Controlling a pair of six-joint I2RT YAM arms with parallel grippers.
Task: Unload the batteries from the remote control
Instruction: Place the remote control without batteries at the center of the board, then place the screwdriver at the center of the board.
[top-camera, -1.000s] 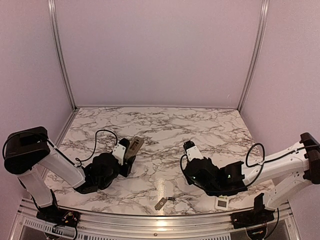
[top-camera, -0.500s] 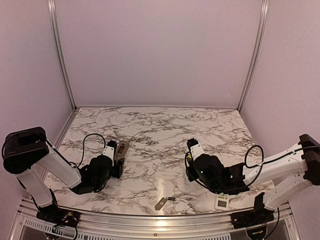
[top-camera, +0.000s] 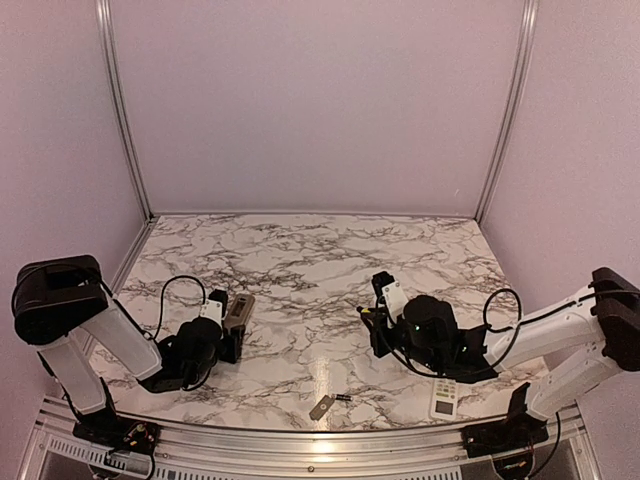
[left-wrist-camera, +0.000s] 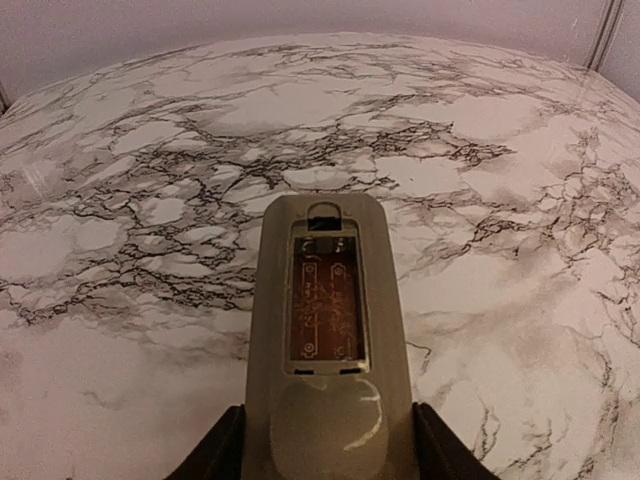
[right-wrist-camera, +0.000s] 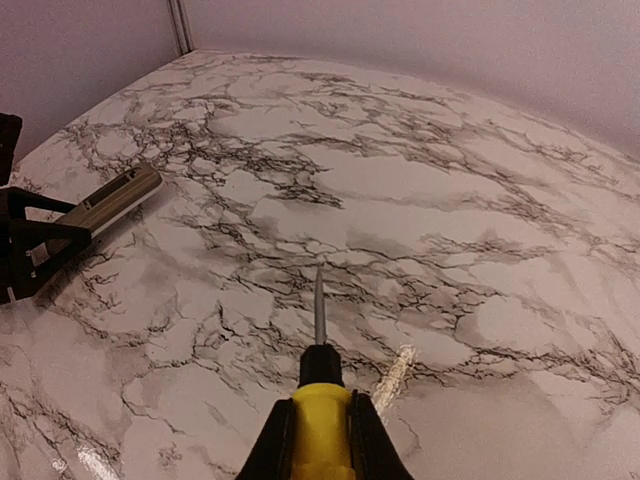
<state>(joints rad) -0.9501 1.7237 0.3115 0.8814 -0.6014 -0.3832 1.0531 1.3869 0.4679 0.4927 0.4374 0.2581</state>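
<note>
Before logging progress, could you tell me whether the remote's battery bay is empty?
Empty: the remote shows its bay open and bare, nothing inside.

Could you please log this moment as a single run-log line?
left gripper: jaws shut on grey remote | battery compartment: open, empty | right gripper: jaws shut on yellow-handled screwdriver | cover plate: on table

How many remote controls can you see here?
2. The tan remote is clamped in the left gripper, battery bay open. The white remote lies on the table near its front edge, on the right side. Others could hide under the arms.
</note>
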